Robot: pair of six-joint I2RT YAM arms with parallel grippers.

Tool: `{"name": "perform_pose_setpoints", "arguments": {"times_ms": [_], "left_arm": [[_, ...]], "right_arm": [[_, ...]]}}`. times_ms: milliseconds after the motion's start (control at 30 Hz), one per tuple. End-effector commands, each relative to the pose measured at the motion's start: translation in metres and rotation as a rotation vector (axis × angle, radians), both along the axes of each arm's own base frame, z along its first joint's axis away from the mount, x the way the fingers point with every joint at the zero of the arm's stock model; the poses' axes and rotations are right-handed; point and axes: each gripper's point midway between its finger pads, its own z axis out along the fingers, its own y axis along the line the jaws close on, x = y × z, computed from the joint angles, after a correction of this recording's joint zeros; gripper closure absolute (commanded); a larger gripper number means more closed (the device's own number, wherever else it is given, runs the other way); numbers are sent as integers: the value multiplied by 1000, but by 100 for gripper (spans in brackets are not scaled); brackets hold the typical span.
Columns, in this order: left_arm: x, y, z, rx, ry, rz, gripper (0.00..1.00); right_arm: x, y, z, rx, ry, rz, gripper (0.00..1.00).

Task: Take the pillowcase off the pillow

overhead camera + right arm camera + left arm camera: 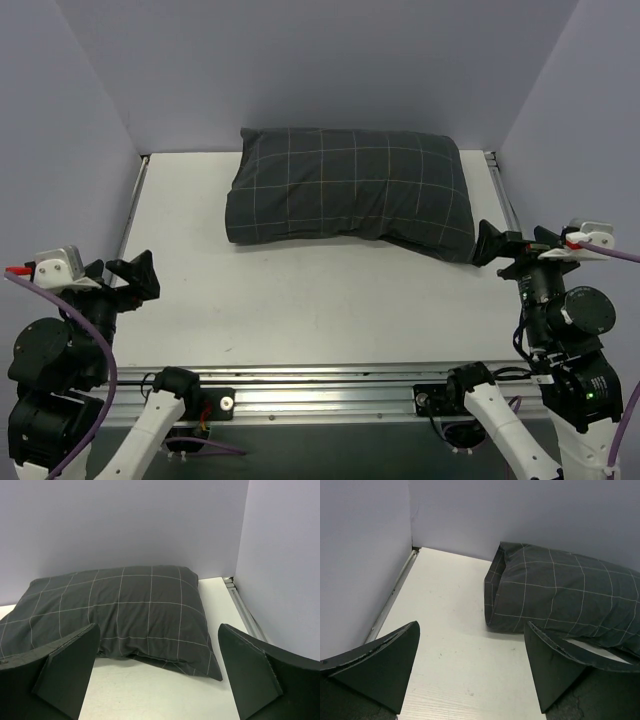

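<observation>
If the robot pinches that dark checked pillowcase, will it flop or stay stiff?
Probably floppy: the pillowcase shows soft creases, and its edge lies limp on the table. It looks plump, so it is likely light and squashy. A pinch may lift only cloth.

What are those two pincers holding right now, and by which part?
Nothing. The left pincer and right pincer are both open and empty, clear of the pillowcase.

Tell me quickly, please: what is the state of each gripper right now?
Left gripper: open, fingers wide apart, holding nothing.
Right gripper: open, fingers wide apart, holding nothing.
</observation>
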Motion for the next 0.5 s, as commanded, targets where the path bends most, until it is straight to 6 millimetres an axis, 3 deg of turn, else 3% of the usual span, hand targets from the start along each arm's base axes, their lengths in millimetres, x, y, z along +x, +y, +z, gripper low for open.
{"name": "perform_pose_setpoints", "arguments": {"times_ms": [0, 167, 267, 367, 400, 467], "left_arm": [[15, -14, 0, -28, 3, -50, 6], [33, -27, -18, -28, 76, -86, 6], [47, -37, -34, -36, 137, -116, 6], [64, -52, -54, -24, 209, -167, 6], [70, -55, -60, -20, 229, -175, 6], [83, -60, -70, -11, 269, -183, 6]], "right_arm": [[4, 1, 3, 18, -31, -1, 0], [20, 12, -13, 44, 21, 30, 0], [40, 23, -26, 81, 65, 54, 0], [70, 49, -50, 117, 138, 138, 0], [86, 65, -67, 129, 201, 192, 0], [107, 74, -84, 192, 272, 186, 0]]}}
